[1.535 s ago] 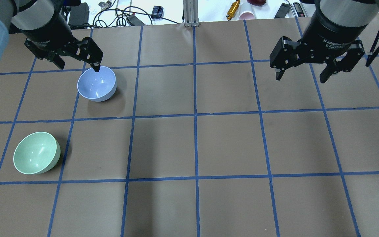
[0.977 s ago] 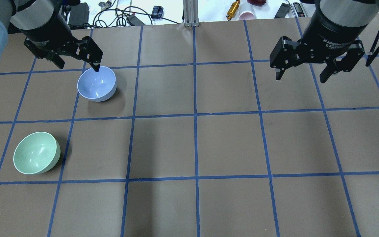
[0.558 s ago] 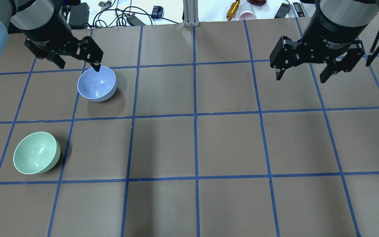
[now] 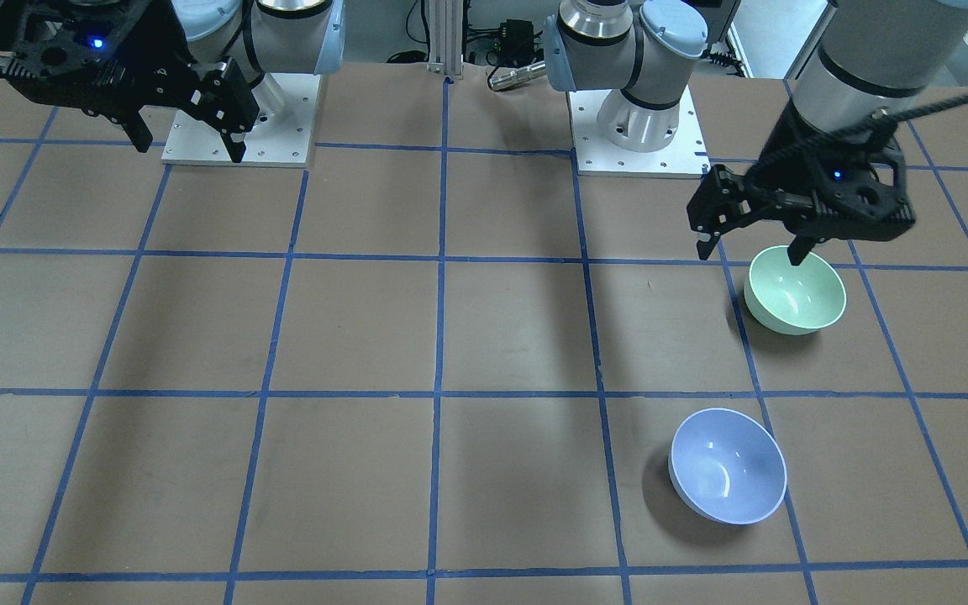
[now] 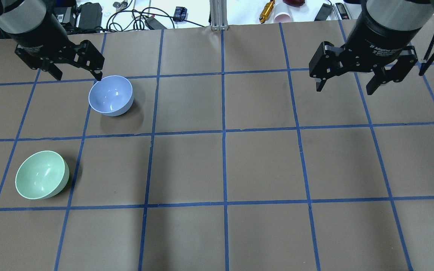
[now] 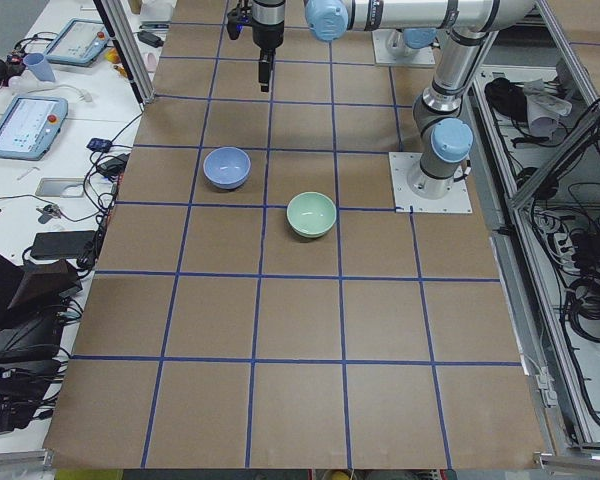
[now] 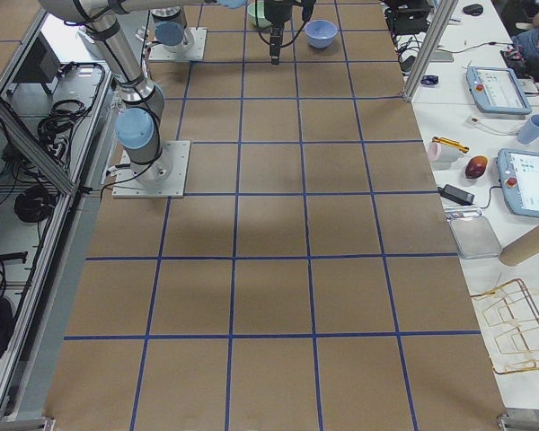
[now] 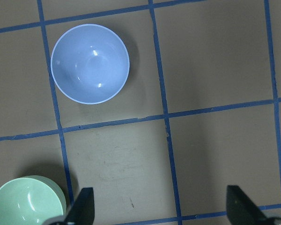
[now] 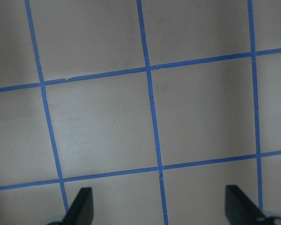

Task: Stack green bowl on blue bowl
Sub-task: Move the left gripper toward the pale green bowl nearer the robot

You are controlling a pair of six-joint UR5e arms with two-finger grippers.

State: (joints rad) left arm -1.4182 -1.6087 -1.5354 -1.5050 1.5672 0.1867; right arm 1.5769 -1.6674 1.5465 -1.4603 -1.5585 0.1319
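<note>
The green bowl (image 5: 42, 179) stands upright on the table at the near left; it also shows in the front view (image 4: 795, 290) and at the bottom left of the left wrist view (image 8: 28, 204). The blue bowl (image 5: 110, 95) stands upright, one grid square farther out, apart from it (image 4: 728, 466) (image 8: 90, 63). My left gripper (image 5: 77, 76) is open and empty, high above the table; in the front view it (image 4: 751, 252) hangs just above the green bowl's rim. My right gripper (image 5: 347, 88) is open and empty at the far right (image 4: 190, 149).
The table is brown paper with a blue tape grid. Beyond its far edge lie cables, a yellow tool (image 5: 266, 10) and a pink cup (image 5: 283, 17), with an aluminium post (image 5: 219, 15) at the middle. The two arm base plates (image 4: 639, 134) stand at the robot's side.
My left gripper has moved to the left in the overhead view, off the blue bowl's far rim. The right arm and both bowls have not moved.
</note>
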